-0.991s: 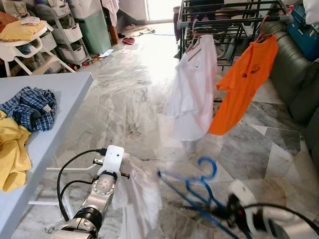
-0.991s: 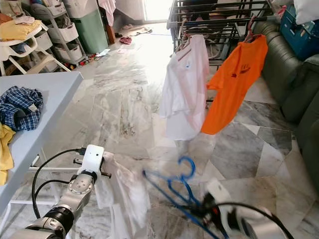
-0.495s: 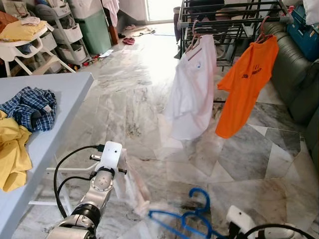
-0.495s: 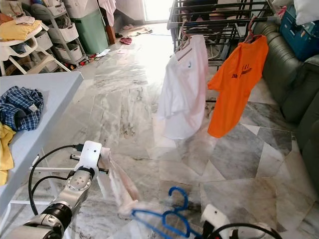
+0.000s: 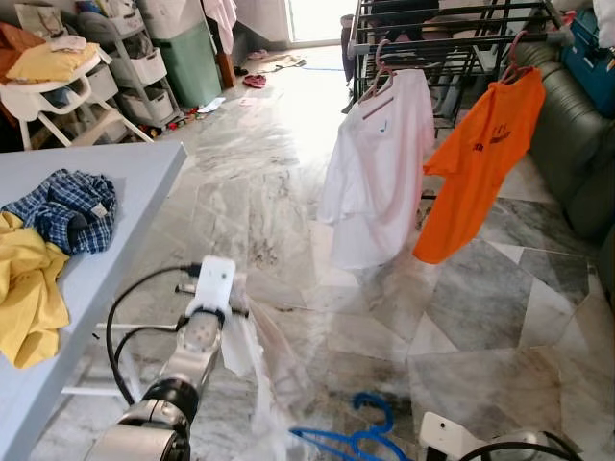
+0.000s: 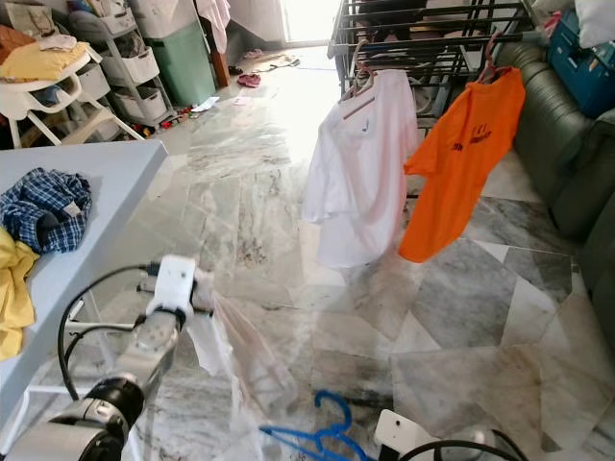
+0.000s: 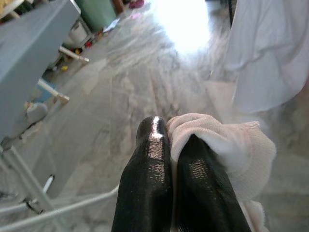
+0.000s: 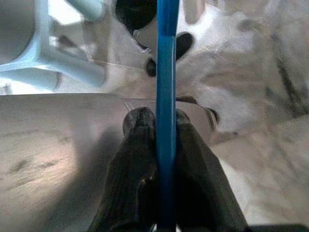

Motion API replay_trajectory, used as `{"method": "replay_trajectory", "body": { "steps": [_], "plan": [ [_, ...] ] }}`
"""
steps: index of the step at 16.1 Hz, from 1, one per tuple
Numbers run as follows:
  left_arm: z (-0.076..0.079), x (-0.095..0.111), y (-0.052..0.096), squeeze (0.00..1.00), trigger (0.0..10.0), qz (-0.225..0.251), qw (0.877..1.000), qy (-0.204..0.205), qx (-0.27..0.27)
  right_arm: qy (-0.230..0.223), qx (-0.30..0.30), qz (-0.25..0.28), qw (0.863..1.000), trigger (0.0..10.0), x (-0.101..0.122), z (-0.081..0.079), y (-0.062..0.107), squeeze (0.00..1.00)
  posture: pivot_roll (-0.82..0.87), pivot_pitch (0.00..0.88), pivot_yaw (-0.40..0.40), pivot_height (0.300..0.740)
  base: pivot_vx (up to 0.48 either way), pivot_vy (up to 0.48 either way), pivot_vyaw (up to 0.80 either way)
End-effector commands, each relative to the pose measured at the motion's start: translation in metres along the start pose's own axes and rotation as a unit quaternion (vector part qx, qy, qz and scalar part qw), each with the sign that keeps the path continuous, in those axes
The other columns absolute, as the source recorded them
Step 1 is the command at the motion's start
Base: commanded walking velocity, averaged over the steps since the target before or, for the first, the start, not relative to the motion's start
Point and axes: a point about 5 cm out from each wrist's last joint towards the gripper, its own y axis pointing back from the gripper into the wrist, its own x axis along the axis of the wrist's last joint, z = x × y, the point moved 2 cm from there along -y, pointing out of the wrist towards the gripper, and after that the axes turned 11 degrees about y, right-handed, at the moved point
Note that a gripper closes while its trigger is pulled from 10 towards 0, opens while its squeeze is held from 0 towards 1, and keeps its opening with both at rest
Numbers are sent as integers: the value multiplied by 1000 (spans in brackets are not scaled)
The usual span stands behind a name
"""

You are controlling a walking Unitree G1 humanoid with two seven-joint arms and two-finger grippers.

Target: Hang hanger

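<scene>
While the left end effector point(image 7: 166, 145) is clenched on a bunched fold of soft white garment point(image 5: 274, 370), its two glossy black fingers point(image 7: 149, 169) pressed together, the thin cloth trails blurred and limp from the silver left arm toward the veined marble floor point(image 5: 259, 192). Low at the right, the right end effector point(image 8: 157, 121) grasps a slim blue plastic hanger point(image 5: 360, 442), its rod pinched between both fingers and its curved hook rising just above the floor. On the grey desk's point(image 5: 125, 182) left edge lie a crumpled plaid shirt point(image 5: 67, 206) and a yellow garment point(image 5: 24, 298). Ahead, a dark metal drying rack point(image 5: 432, 38) carries a white shirt point(image 5: 380, 173) and an orange shirt point(image 5: 476, 163) on hangers.
</scene>
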Motion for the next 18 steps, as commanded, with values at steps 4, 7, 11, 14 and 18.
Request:
{"method": "replay_trajectory", "body": {
  "steps": [4,7,11,14,18],
  "plan": [
    [-2,29,-8,0,10000,46,999,18,3,-14,-118,-70,990,10000,-9,16,-22,0,-148,22,161,740,0,0,0],
    [-4,28,-8,0,10000,50,998,27,12,-43,-146,-85,985,10000,-10,11,-38,0,-148,18,159,740,0,0,0],
    [-4,27,-7,0,10000,50,998,28,12,-59,-203,-46,976,10000,5,27,-37,0,-151,17,153,740,0,0,0],
    [-5,26,-6,0,10000,49,998,27,16,-57,-304,42,950,10000,35,64,-15,0,-151,17,149,740,0,0,0],
    [-9,24,-6,0,10000,46,998,23,22,-36,-355,129,925,10000,65,87,13,0,-162,13,152,740,0,0,0]
  ]
}}
